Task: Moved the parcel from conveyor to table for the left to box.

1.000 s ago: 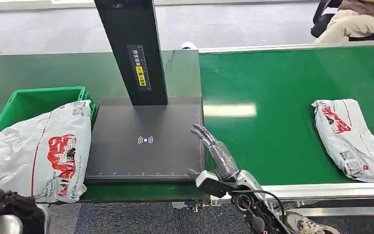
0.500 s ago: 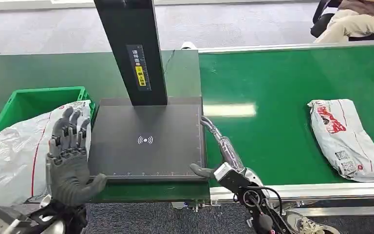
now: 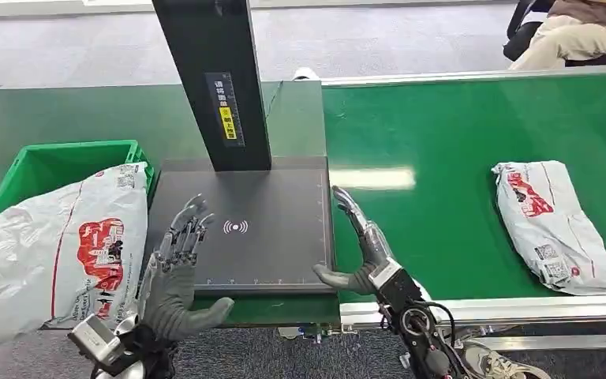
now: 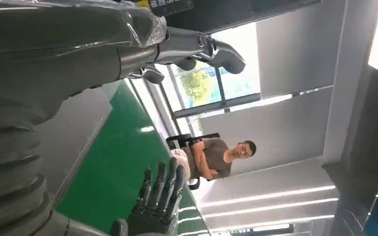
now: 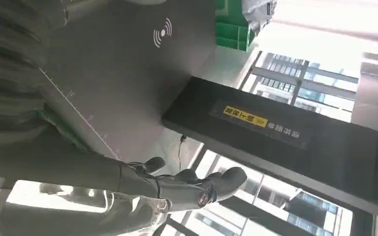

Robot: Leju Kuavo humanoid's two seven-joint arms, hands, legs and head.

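Since a moment ago the left hand [image 3: 175,276] has swung over to the scanner pad [image 3: 241,229]'s near left corner, fingers spread, holding nothing. Right hand [image 3: 363,249] sits open at the pad's right edge. Parcel [image 3: 556,225] has drifted a bit closer along the conveyor [image 3: 458,142]; another bag [image 3: 59,245] lies on the green crate [image 3: 47,162].

belt [image 3: 442,158]: open between scan pad [image 3: 237,229] and parcel [image 3: 556,225] | black post [image 3: 213,79] blocks pad's far edge
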